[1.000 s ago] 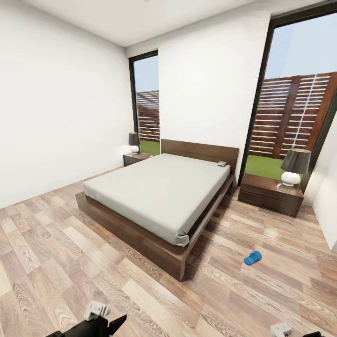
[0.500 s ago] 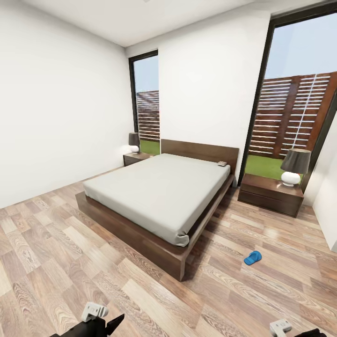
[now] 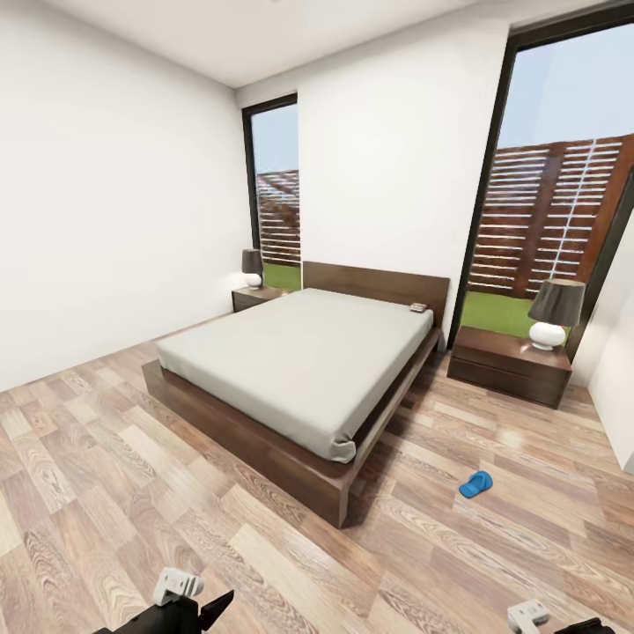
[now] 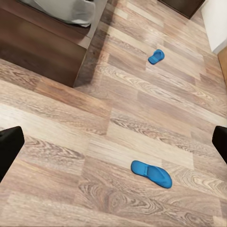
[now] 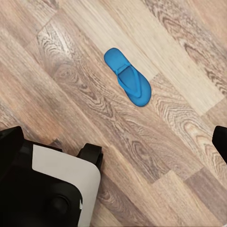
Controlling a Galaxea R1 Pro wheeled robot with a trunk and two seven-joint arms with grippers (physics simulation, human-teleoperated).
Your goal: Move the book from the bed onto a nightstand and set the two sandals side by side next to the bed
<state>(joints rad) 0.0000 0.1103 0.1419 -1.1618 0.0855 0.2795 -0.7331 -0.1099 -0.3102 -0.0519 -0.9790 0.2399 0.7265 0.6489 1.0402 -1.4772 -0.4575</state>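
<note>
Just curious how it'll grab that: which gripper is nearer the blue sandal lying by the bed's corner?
Right. The right gripper hangs almost straight back from the sandal; the left gripper is well off to the side.

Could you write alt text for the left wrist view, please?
Two bright blue sandals lie far apart on a wood-plank floor: the near sandal in the foreground, the far sandal beyond it, past the dark wooden corner of the bed. Black gripper fingertips show at both edges.

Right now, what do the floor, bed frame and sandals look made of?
Floor: wood plank or laminate, visible grain, slightly glossy.
Bed frame: dark brown wood or veneer, smooth.
Sandals: bright blue, uniform, probably rubber or foam; can't tell which.
</note>
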